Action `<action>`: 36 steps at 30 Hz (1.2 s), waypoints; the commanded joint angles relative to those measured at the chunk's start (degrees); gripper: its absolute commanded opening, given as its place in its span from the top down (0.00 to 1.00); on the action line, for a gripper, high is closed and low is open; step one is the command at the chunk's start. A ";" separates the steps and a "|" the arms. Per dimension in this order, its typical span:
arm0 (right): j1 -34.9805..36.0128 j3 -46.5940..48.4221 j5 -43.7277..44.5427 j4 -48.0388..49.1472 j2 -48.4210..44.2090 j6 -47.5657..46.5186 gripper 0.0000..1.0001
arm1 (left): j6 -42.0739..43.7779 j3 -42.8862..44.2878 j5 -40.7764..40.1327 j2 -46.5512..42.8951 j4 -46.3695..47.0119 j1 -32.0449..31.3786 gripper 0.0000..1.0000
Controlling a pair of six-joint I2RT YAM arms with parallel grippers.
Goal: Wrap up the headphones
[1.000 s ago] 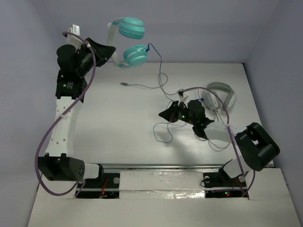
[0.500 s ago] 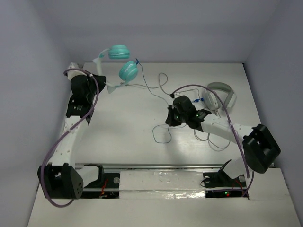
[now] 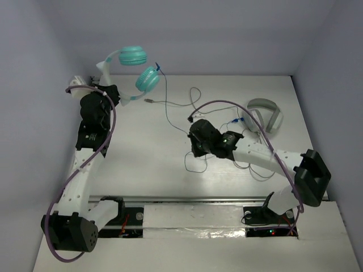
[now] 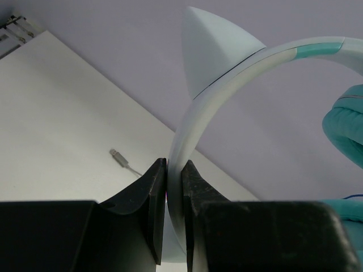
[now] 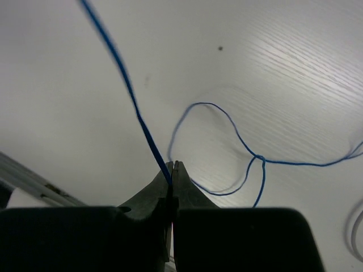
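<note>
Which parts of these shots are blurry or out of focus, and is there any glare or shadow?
Right wrist: the cable blurs toward the top left, though its loop on the table is crisp, with a faint shadow. Left wrist: the left gripper is a dark silhouette; the headband is sharp. Top external: the shiny strip by the arm bases glints.

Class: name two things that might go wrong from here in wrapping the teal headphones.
The left tool pinches only the headband of the lifted headphones; they might swivel or slip. The right tool grips the blue cable, whose slack loops cross on the table; pulling may knot them.
</note>
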 commanded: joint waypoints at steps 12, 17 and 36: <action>11.31 21.12 12.29 -16.81 1.11 -9.25 1.00 | 8.07 -1.00 -7.04 7.87 4.27 -15.74 1.00; 11.31 26.84 15.61 -22.35 0.84 -15.14 1.00 | 10.53 -2.94 -0.73 11.30 5.07 -18.90 1.00; 6.40 27.73 27.40 -20.43 -4.69 -19.63 1.00 | 32.75 14.80 27.77 21.06 -21.90 -20.58 1.00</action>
